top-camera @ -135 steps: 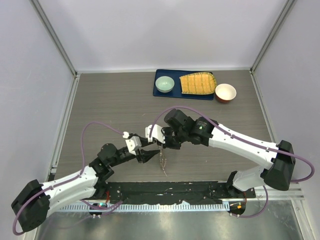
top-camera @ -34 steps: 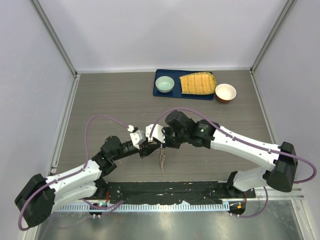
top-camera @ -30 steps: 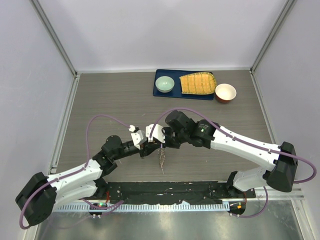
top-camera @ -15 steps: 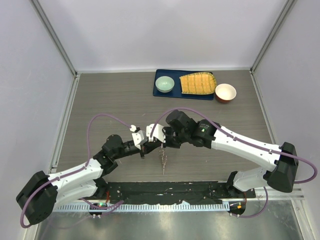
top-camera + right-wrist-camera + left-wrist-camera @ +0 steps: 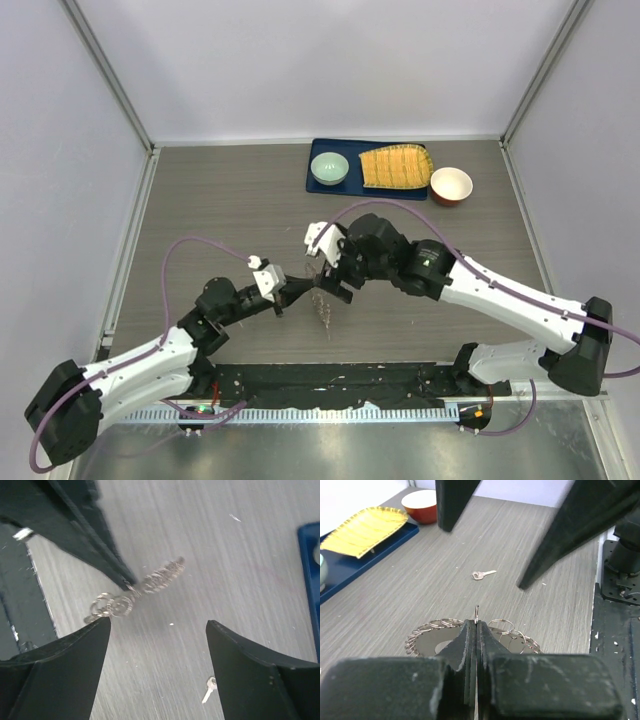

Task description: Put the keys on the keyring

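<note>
Grey metal keyring [image 5: 427, 630] stands pinched in the tightly closed left end effector [image 5: 476, 625], seemingly steadied for threading; the wide-open right end effector [image 5: 157, 624] is empty, the key [image 5: 483, 574] lying on the table [image 5: 395, 590].

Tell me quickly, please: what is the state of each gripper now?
Left gripper: closed, pinching the grey metal keyring fringed with small rings.
Right gripper: open, holding nothing.

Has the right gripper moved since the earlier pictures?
Yes. The right gripper has shifted toward the blue tray at the far side, and it is now open.
</note>
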You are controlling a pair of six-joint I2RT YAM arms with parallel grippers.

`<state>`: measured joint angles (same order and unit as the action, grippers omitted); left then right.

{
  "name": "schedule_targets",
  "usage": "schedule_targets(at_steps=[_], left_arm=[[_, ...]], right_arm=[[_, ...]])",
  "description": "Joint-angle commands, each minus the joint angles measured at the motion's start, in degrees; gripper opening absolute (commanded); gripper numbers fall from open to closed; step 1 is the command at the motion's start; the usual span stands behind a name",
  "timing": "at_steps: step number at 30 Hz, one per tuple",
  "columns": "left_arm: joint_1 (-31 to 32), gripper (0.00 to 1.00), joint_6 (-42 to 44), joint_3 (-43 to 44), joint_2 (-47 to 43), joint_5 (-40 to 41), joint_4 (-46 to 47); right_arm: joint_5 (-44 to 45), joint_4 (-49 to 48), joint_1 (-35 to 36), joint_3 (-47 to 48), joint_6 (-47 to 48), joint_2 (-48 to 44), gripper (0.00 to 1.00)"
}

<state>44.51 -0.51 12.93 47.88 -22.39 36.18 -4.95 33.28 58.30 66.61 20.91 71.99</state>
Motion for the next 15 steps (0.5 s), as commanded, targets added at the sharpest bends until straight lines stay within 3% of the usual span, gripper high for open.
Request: schedule_targets(at_steps=[1, 4, 9, 12, 15], left_arm=[[-0.1, 0.00, 2.4, -2.5, -4.5, 4.1, 2.3], [-0.1, 0.00, 2.7, -4.2, -6.7, 5.3, 2.2], [-0.1, 0.00, 1.9, -6.2, -9.1, 6.7, 4.1], [-0.1, 0.00, 1.7, -6.4, -9.8, 7.1, 3.8], [-0.1, 0.00, 1.4, -6.7, -10.4, 8.0, 3.6]], right_arm=[[6.0, -5.3, -6.3, -1.8, -11.9, -3.9, 0.89], [1.7, -7.3, -15.1, -4.7, -18.9, -5.5, 0.97], [11.0, -11.7, -19.7, -10.4, -22.6, -7.2, 0.99], [14.3, -14.3, -22.5, -14.3, -23.7, -6.5, 0.97], [16.5, -17.5, -24.4, -18.2, -23.9, -4.8, 0.88]])
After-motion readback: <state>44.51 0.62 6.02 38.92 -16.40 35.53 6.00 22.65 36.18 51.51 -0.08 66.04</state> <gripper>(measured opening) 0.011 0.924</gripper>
